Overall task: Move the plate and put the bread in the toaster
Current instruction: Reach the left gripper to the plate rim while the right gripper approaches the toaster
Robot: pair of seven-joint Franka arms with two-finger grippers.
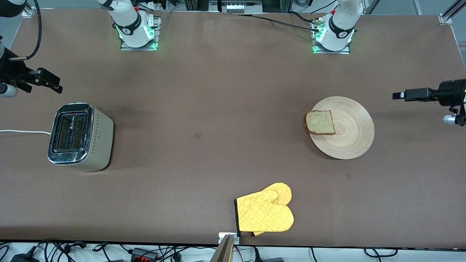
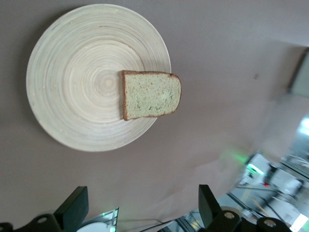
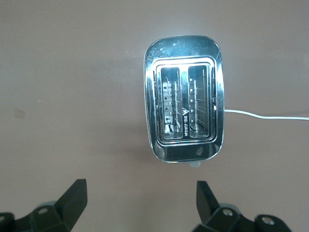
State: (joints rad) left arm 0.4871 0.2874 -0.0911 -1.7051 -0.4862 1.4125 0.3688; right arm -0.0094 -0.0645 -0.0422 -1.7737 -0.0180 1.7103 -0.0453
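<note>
The light-wood plate (image 1: 351, 136) lies on the table toward the left arm's end. The bread (image 1: 320, 123) lies flat on it, at the rim toward the right arm's end, slightly overhanging. Both show in the left wrist view: plate (image 2: 72, 96), bread (image 2: 150, 94). The silver toaster (image 1: 78, 136) stands toward the right arm's end with empty slots; it also shows in the right wrist view (image 3: 184, 104). My left gripper (image 1: 398, 95) (image 2: 142, 205) is open and empty, in the air beside the plate. My right gripper (image 1: 54, 85) (image 3: 141, 198) is open and empty, in the air near the toaster.
A yellow quilted oven mitt (image 1: 267, 213) lies near the table's edge closest to the front camera. The toaster's white cord (image 1: 22, 131) runs off toward the right arm's end of the table. The brown table (image 1: 204, 109) stretches between toaster and plate.
</note>
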